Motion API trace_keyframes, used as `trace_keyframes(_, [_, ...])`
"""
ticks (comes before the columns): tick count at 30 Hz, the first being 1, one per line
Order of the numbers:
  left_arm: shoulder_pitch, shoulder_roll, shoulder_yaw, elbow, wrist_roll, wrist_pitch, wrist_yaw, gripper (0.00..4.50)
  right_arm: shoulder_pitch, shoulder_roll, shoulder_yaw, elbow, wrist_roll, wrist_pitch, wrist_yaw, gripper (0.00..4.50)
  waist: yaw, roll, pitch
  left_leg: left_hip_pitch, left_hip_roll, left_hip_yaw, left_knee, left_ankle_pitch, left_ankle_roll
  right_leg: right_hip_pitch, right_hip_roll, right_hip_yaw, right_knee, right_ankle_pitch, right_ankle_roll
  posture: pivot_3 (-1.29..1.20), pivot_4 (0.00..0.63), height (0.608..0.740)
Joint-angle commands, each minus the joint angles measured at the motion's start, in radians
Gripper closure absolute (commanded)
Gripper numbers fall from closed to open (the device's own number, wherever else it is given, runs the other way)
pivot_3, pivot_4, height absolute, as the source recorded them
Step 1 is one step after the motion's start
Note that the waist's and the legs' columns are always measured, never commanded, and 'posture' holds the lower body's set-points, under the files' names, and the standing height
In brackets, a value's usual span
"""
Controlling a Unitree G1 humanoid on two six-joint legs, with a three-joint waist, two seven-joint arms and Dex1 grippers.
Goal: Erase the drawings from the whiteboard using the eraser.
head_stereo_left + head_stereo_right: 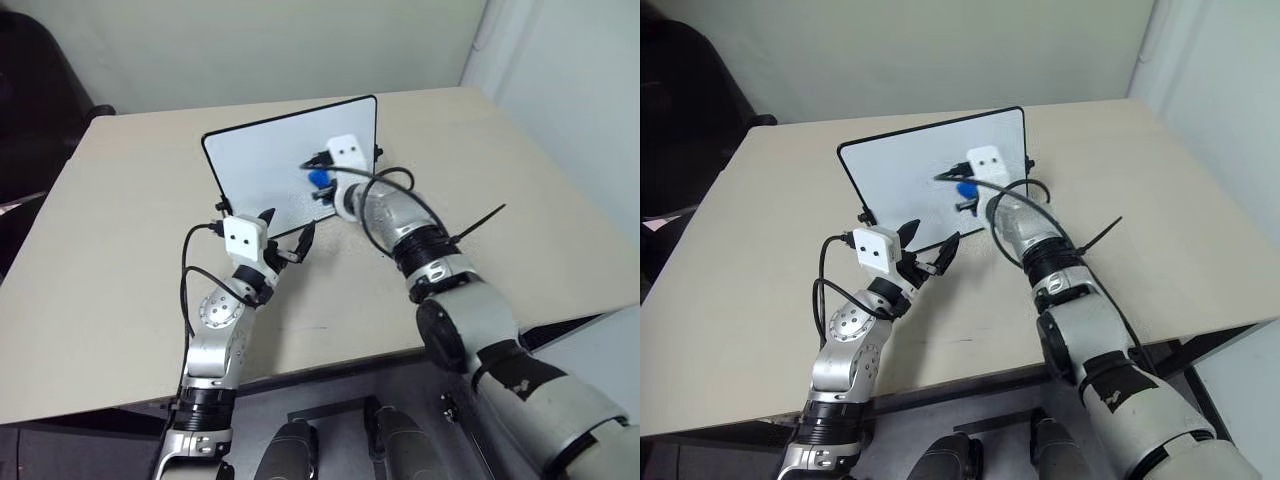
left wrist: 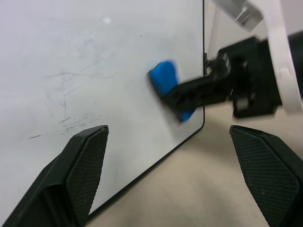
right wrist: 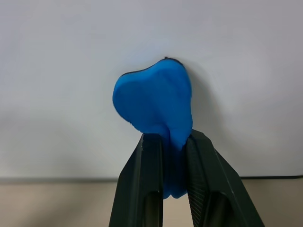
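The whiteboard stands propped up near the middle of the beige table. My right gripper is shut on the bright blue eraser and presses it flat against the board's right part, close to the right frame edge. The eraser is seen side-on in the left wrist view. My left gripper is open and empty just in front of the board's lower edge. The drawings are hidden; faint thin grey streaks mark the board's surface.
The table spreads wide to the left and right of the board, and its front edge runs close to my arms. A dark chair-like shape stands off the far left corner. A black cable tie sticks out from my right forearm.
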Motion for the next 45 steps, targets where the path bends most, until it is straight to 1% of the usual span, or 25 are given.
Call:
trace_keyframes(1, [-0.017, 0.003, 0.0, -0.018, -0.007, -0.021, -0.01, 0.0, -0.05, -0.028, -0.031, 0.012, 0.01, -0.047, -0.041, 4.04, 0.0, 0.0, 0.0, 0.0, 0.0, 0.0, 0.0, 0.0, 0.0, 0.0, 0.0, 0.0, 0.0, 0.0, 0.001, 0.0, 0.15, 0.74])
trace_keyframes(5, [-0.019, 0.004, -0.002, -0.017, -0.007, -0.021, -0.013, 0.0, -0.036, -0.059, -0.031, 0.001, 0.005, -0.027, -0.043, 4.04, -0.002, 0.0, 0.0, 0.001, 0.001, 0.0, 0.0, 0.0, 0.0, -0.001, 0.001, -0.001, 0.0, 0.001, 0.002, 0.0, 0.15, 0.74])
trace_keyframes(7, [-0.019, 0.003, -0.002, -0.018, -0.006, -0.02, -0.014, 0.0, -0.016, -0.073, -0.017, -0.048, 0.008, 0.017, -0.008, 4.04, -0.001, 0.0, 0.0, 0.0, 0.001, 0.0, -0.001, 0.0, 0.0, -0.001, 0.001, -0.001, 0.0, 0.001, 0.002, 0.0, 0.15, 0.74])
trace_keyframes(9, [-0.018, 0.003, -0.003, -0.021, -0.006, -0.018, -0.016, 0.0, 0.032, -0.095, 0.011, -0.172, 0.014, 0.097, 0.05, 4.04, -0.001, 0.0, 0.0, 0.0, 0.001, 0.0, -0.001, -0.001, -0.001, -0.001, 0.001, -0.001, 0.0, 0.003, -0.002, 0.0, 0.15, 0.74])
trace_keyframes(12, [-0.018, 0.003, -0.005, -0.022, -0.005, -0.016, -0.018, 0.0, 0.14, -0.143, 0.05, -0.444, 0.033, 0.257, 0.114, 4.04, 0.003, 0.0, 0.0, 0.0, 0.0, 0.0, -0.001, -0.004, 0.0, -0.001, 0.0, -0.001, -0.001, 0.0, -0.001, 0.0, 0.15, 0.74])
trace_keyframes(15, [-0.014, 0.002, -0.009, -0.028, -0.004, -0.014, -0.019, 0.0, 0.217, -0.19, 0.025, -0.66, 0.08, 0.463, 0.131, 4.04, 0.007, 0.0, 0.0, -0.001, 0.0, 0.001, -0.001, -0.005, 0.002, -0.001, -0.001, -0.002, -0.001, -0.003, -0.001, 0.0, 0.15, 0.74])
trace_keyframes(18, [-0.011, 0.001, -0.014, -0.033, -0.002, -0.013, -0.018, 0.0, 0.27, -0.236, -0.007, -0.823, 0.127, 0.646, 0.137, 4.04, 0.007, 0.0, 0.0, -0.001, -0.001, 0.001, 0.001, -0.006, 0.002, -0.001, -0.001, -0.002, -0.001, -0.005, 0.0, 0.0, 0.15, 0.74])
trace_keyframes(20, [-0.009, -0.001, -0.017, -0.035, -0.002, -0.01, -0.018, 0.0, 0.305, -0.293, -0.035, -0.931, 0.173, 0.824, 0.161, 4.04, 0.009, 0.0, 0.0, -0.001, -0.002, 0.001, 0.001, -0.006, 0.002, -0.001, -0.001, -0.001, 0.0, -0.005, 0.0, 0.0, 0.15, 0.74])
trace_keyframes(22, [-0.006, -0.003, -0.018, -0.032, -0.003, -0.008, -0.015, 0.0, 0.348, -0.344, -0.049, -1.001, 0.187, 0.935, 0.16, 4.04, 0.011, 0.0, 0.0, 0.0, -0.002, 0.001, 0.001, -0.006, 0.003, 0.0, -0.001, -0.001, 0.0, -0.006, 0.001, 0.0, 0.15, 0.74])
trace_keyframes(24, [-0.008, -0.004, -0.018, -0.023, -0.003, -0.01, -0.015, 0.0, 0.404, -0.385, -0.051, -1.048, 0.204, 0.996, 0.17, 4.04, 0.013, 0.0, 0.0, 0.001, -0.002, 0.001, 0.001, -0.006, 0.003, 0.001, -0.001, -0.001, 0.0, -0.006, 0.001, 0.0, 0.15, 0.74])
trace_keyframes(27, [-0.014, -0.005, -0.021, -0.01, -0.004, -0.012, -0.021, 0.0, 0.481, -0.418, -0.064, -1.093, 0.238, 1.084, 0.178, 4.04, 0.013, 0.0, 0.0, 0.004, -0.003, 0.001, 0.002, -0.006, 0.003, 0.005, -0.001, 0.0, 0.0, -0.004, 0.002, 0.0, 0.15, 0.74])
trace_keyframes(28, [-0.014, -0.006, -0.023, -0.008, -0.003, -0.013, -0.022, 0.0, 0.505, -0.43, -0.06, -1.104, 0.26, 1.091, 0.178, 4.04, 0.012, 0.0, 0.0, 0.005, -0.003, 0.001, 0.002, -0.006, 0.004, 0.006, -0.001, 0.0, 0.0, -0.004, 0.003, 0.0, 0.15, 0.74])
trace_keyframes(30, [-0.015, -0.008, -0.027, -0.004, -0.002, -0.014, -0.022, 0.0, 0.551, -0.463, -0.041, -1.137, 0.316, 1.092, 0.188, 4.04, 0.01, 0.0, 0.0, 0.007, -0.003, 0.001, 0.002, -0.005, 0.004, 0.008, -0.001, 0.001, 0.0, -0.007, 0.012, 0.0, 0.15, 0.74])
trace_keyframes(34, [-0.018, -0.013, -0.035, 0.009, 0.002, -0.018, -0.022, 0.0, 0.611, -0.504, -0.008, -1.19, 0.404, 1.092, 0.169, 4.04, 0.009, 0.0, 0.0, 0.01, -0.003, 0.001, 0.002, -0.001, 0.004, 0.012, 0.0, 0.002, 0.0, -0.005, 0.013, 0.0, 0.15, 0.74])
trace_keyframes(36, [-0.02, -0.016, -0.041, 0.015, 0.005, -0.021, -0.023, 0.0, 0.623, -0.508, -0.004, -1.195, 0.427, 1.092, 0.15, 3.45, 0.009, 0.0, 0.0, 0.015, -0.003, 0.001, 0.002, -0.001, 0.004, 0.016, 0.0, 0.002, 0.0, -0.005, 0.014, 0.0, 0.15, 0.74])
trace_keyframes(37, [-0.021, -0.017, -0.043, 0.017, 0.006, -0.022, -0.023, 0.0, 0.624, -0.509, -0.005, -1.196, 0.436, 1.092, 0.142, 3.27, 0.008, 0.0, 0.0, 0.018, -0.003, 0.0, 0.002, -0.001, 0.004, 0.019, 0.0, 0.002, -0.001, -0.006, 0.014, 0.0, 0.15, 0.74])
trace_keyframes(40, [-0.023, -0.018, -0.047, 0.02, 0.007, -0.025, -0.025, 0.0, 0.624, -0.508, -0.011, -1.2, 0.456, 1.092, 0.119, 2.32, 0.008, 0.0, 0.0, 0.018, -0.003, 0.0, 0.002, -0.001, 0.005, 0.02, 0.0, 0.002, -0.005, -0.006, 0.015, 0.0, 0.15, 0.74])
trace_keyframes(42, [-0.023, -0.019, -0.05, 0.02, 0.007, -0.025, -0.025, 0.0, 0.624, -0.51, -0.013, -1.209, 0.463, 1.092, 0.109, 1.61, 0.009, 0.0, 0.0, 0.018, -0.003, 0.0, 0.002, -0.001, 0.005, 0.021, 0.001, 0.002, -0.008, -0.006, 0.015, 0.0, 0.15, 0.74])
trace_keyframes(44, [-0.023, -0.021, -0.052, 0.02, 0.008, -0.026, -0.024, 0.0, 0.617, -0.487, -0.055, -1.251, 0.435, 1.081, 0.1, 0.98, 0.009, 0.0, 0.0, 0.017, -0.003, 0.0, 0.002, -0.001, 0.006, 0.022, 0.001, 0.002, -0.013, -0.006, 0.016, 0.0, 0.15, 0.74])
trace_keyframes(45, [-0.022, -0.022, -0.052, 0.02, 0.008, -0.026, -0.024, 0.0, 0.622, -0.485, -0.082, -1.281, 0.434, 1.041, 0.107, 0.98, 0.009, 0.0, 0.0, 0.017, -0.003, 0.0, 0.002, -0.001, 0.006, 0.022, 0.001, 0.002, -0.014, -0.006, 0.017, 0.0, 0.15, 0.74])
